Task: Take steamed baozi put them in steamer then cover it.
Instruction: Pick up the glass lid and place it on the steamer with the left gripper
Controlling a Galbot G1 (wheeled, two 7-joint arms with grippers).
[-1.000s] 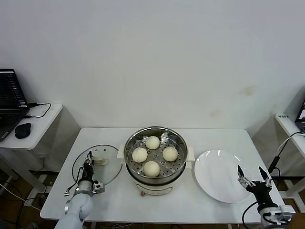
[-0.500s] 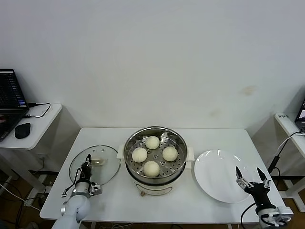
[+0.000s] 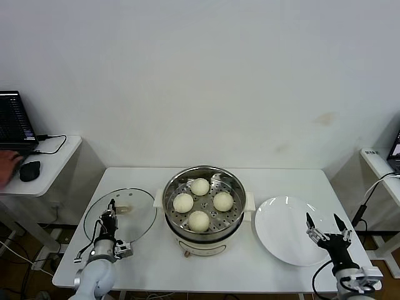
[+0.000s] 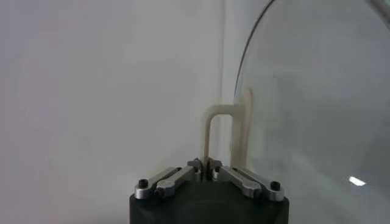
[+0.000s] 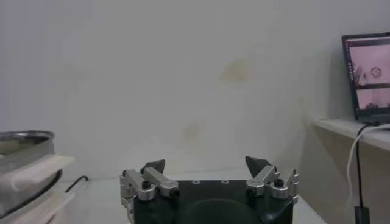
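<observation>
Several cream-white steamed baozi point(image 3: 199, 186) sit on the perforated tray inside the steel steamer point(image 3: 232, 180) at the table's middle. To its left, the cover point(image 3: 134, 215), a clear glass lid, is tilted up off the table. My left gripper point(image 3: 112, 209) is shut on its cream handle point(image 3: 123, 210). In the left wrist view the jaws point(image 4: 205, 164) pinch the thin handle point(image 4: 209, 128), with the glass point(image 4: 317, 109) beside it. My right gripper point(image 3: 322, 226) hangs open and empty over the right edge of the white plate point(image 3: 281, 225); in its wrist view the fingertips point(image 5: 207, 163) stand wide apart.
The steamer's cream side handle point(image 5: 33, 171) shows in the right wrist view. A side table on the left holds a laptop point(image 3: 12, 119) and a mouse point(image 3: 29, 170), with a person's hand point(image 3: 7, 164) near them. Another small table point(image 3: 378, 164) with cables stands at the right.
My left gripper closed on the lid's handle and raised the lid, tilting it up and a little to the left. The right gripper drifted slightly; the baozi stayed put.
</observation>
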